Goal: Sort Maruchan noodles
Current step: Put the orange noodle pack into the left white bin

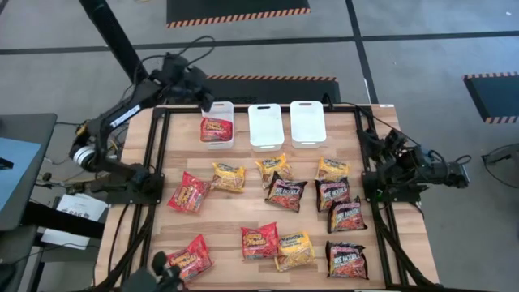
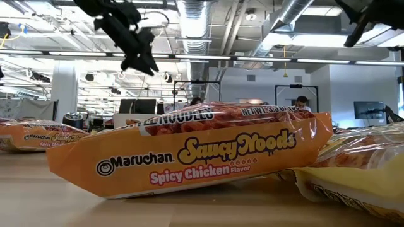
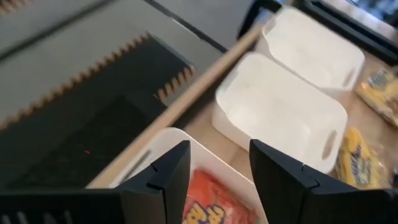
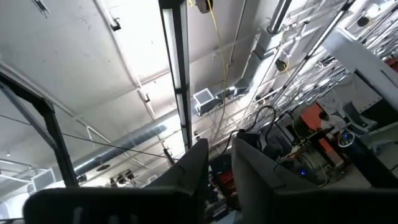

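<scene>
Nearest the low camera, an orange packet [image 2: 196,151] reads "Maruchan Saucy Noods Spicy Chicken"; left claw [image 3: 214,180] gapes empty.

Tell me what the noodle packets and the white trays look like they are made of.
Noodle packets: thin glossy plastic film, seemingly; it wrinkles, glints and shows a crimped end seam. White trays: probably rigid moulded plastic, matte, with rounded corners and a cut-out handle slot.

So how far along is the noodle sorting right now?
Barely begun. One red packet lies in the left tray; the left gripper hovers above it, jaws open and empty. The middle tray and right tray are empty. Eleven or so packets remain on the table.
</scene>
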Tool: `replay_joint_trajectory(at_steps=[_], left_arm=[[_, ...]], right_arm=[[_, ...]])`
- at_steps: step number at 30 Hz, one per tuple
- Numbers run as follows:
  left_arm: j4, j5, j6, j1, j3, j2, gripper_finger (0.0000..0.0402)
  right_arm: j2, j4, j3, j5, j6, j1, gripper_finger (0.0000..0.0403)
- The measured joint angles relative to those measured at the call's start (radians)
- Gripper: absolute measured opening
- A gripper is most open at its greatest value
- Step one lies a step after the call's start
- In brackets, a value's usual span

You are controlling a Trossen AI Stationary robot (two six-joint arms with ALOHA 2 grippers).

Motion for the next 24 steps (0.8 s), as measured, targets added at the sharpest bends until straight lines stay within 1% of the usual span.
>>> replay_joint_trajectory(at_steps=[2, 6, 13, 24], left_arm=[[-0.029, 0.018, 0.025, 0.000, 0.014, 0.040, 0.0153], [-0.071, 0.018, 0.078, 0.000, 0.032, 0.098, 0.0153], [-0.096, 0.017, 0.082, 0.012, 0.036, 0.163, 0.0153], [-0.199, 0.023, 0.102, 0.028, 0.036, 0.265, 0.0153]], right_arm=[[0.000, -0.001, 0.000, 0.000, 0.000, -0.008, 0.0098], [0.000, -0.005, 0.000, 0.000, 0.000, -0.009, 0.0098], [0.000, -0.006, 0.000, 0.000, 0.000, -0.009, 0.0098], [0.000, -0.037, 0.000, 0.000, 0.000, -0.009, 0.0098]])
